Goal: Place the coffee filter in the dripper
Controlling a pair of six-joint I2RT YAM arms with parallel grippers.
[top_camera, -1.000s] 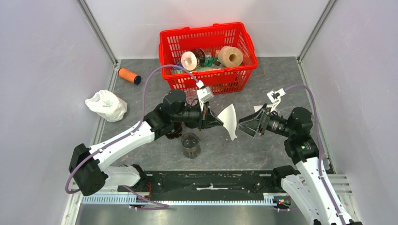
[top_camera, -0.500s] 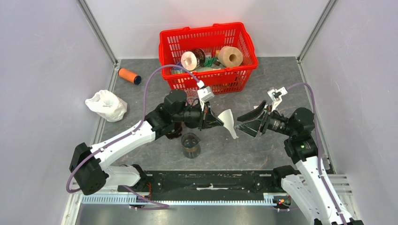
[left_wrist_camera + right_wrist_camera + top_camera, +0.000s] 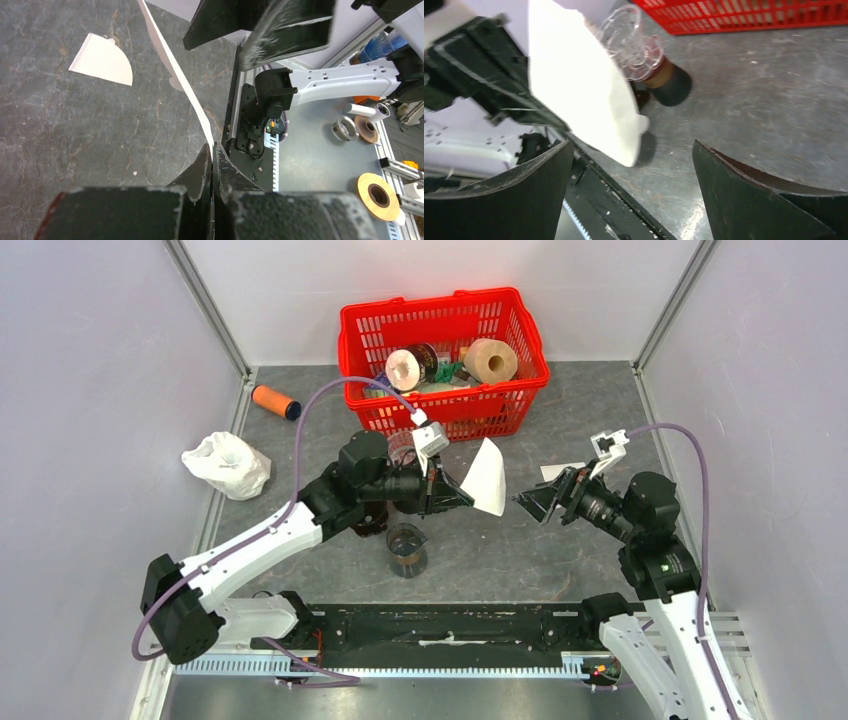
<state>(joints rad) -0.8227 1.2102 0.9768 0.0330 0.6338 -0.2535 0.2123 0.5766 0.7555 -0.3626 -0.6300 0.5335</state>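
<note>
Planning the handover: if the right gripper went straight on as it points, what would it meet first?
Probably the coffee filter, which the left gripper holds up before the open right gripper; depth uncertain.

A dark grey, stone-patterned desk (image 3: 600, 405) lies inside a plain enclosure. The pale left wall (image 3: 90, 390), right wall (image 3: 775, 390) and far wall (image 3: 440, 270) close it in. An aluminium post (image 3: 205, 305) rises at the far left corner, another at the far right. A black rail (image 3: 450, 625) runs along the near edge. The light is even, with soft shadows.
</note>
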